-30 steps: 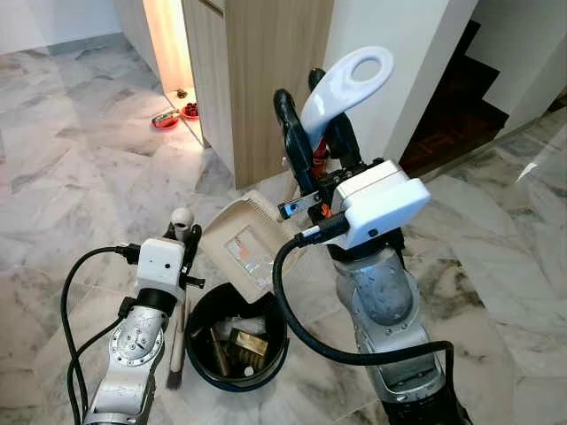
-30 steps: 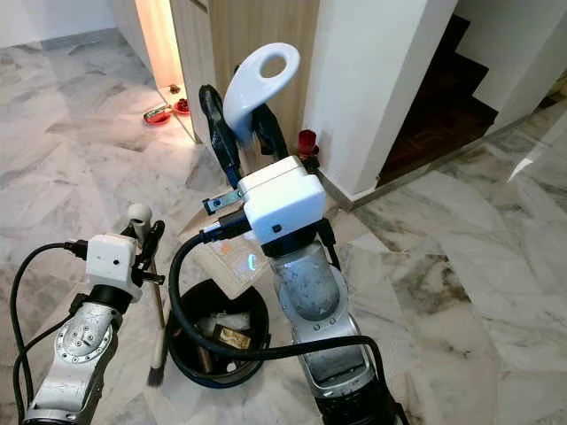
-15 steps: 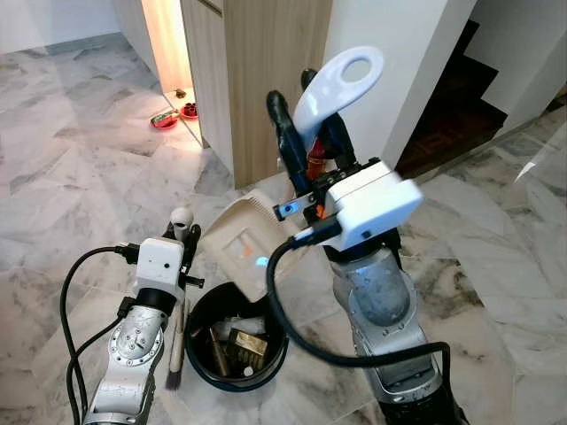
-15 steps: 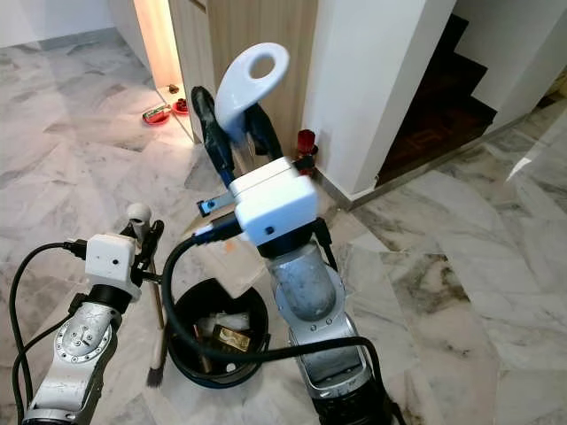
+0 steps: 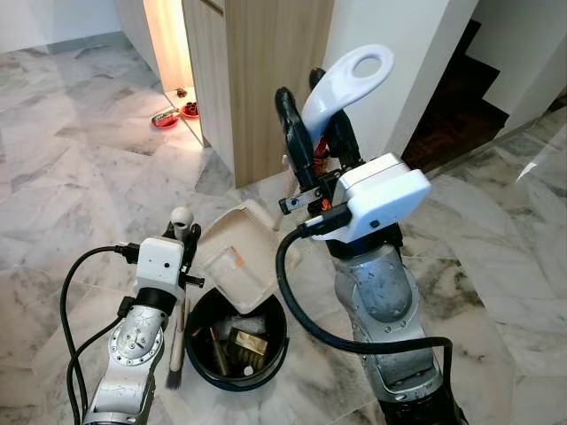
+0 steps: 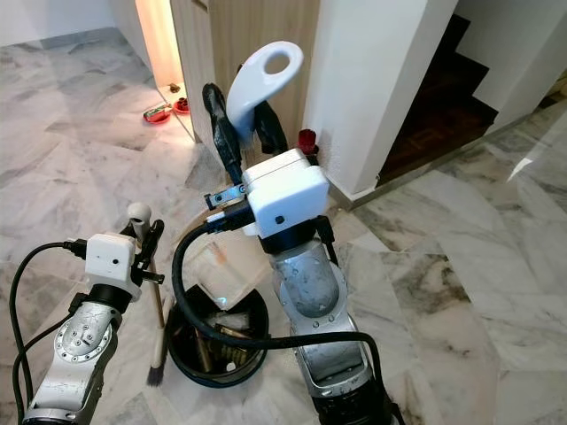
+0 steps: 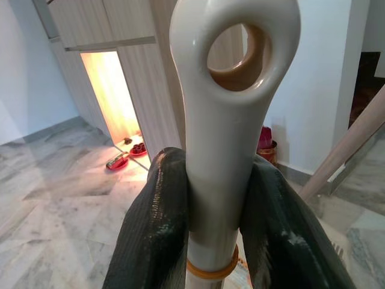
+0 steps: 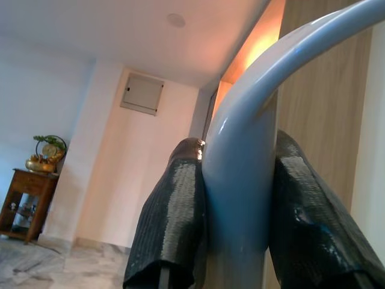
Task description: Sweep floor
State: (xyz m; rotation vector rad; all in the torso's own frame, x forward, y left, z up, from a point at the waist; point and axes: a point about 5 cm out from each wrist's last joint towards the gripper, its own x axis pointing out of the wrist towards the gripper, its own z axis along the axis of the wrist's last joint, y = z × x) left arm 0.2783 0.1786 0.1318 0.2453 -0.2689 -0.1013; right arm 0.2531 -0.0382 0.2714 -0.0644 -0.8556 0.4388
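The right gripper point(image 5: 314, 119) was clenched on the white handle point(image 5: 347, 78) of the dustpan point(image 5: 237, 255), whose cream tray hung tilted over the black bin point(image 5: 237, 341), its lower edge at the rim. The left gripper point(image 5: 184, 232) gripped the brush point(image 5: 178, 332), which stood upright beside the bin with its bristles on the marble floor point(image 5: 80, 177). The left wrist view showed the brush's pierced handle end point(image 7: 231, 90) squeezed between both fingers point(image 7: 153, 232). In the head views the right arm point(image 5: 381, 292) hid part of the dustpan. A wooden cabinet point(image 5: 266, 62) stood behind.
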